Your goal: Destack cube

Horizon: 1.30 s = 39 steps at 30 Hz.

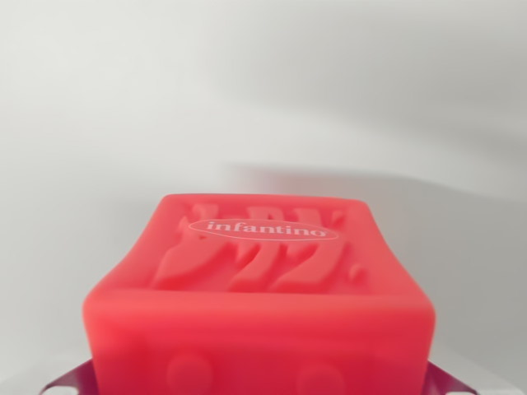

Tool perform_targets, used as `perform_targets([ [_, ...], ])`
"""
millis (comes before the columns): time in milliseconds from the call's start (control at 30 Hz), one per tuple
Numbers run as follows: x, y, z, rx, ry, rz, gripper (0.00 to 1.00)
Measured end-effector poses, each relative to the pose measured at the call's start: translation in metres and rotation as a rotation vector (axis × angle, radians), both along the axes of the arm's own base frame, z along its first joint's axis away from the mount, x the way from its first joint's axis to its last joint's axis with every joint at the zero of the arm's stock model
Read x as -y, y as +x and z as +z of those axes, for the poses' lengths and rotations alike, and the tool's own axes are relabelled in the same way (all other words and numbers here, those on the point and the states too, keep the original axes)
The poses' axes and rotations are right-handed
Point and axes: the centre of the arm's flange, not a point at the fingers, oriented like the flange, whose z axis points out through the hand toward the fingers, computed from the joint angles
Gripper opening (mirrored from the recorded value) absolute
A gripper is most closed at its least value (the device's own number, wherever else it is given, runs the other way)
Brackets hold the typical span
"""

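Clearly soft, the red cube fills the lower centre of the frame, its embossed top facing up. It looks light, squashy and somewhat grippy, so opposite flat side walls seem the best hold. No gripper shows, so its state cannot be told.

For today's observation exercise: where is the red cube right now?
In the wrist view, the red cube fills the lower middle, its "infantino" face up, against a white background. Purple edges peek from beneath its bottom corners.
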Motion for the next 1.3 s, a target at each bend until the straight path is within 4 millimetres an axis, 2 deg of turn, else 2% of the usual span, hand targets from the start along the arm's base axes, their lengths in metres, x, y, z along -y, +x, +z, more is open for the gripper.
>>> perform_targets([
  [400,0.0,0.0,-0.024,0.0,0.0,0.001,0.0],
  [967,0.0,0.001,-0.039,0.001,0.0,0.001,0.0],
  [1000,0.0,0.001,-0.039,0.001,0.0,0.001,1.0],
  [1300,0.0,0.001,-0.039,0.002,-0.001,0.001,1.0],
])
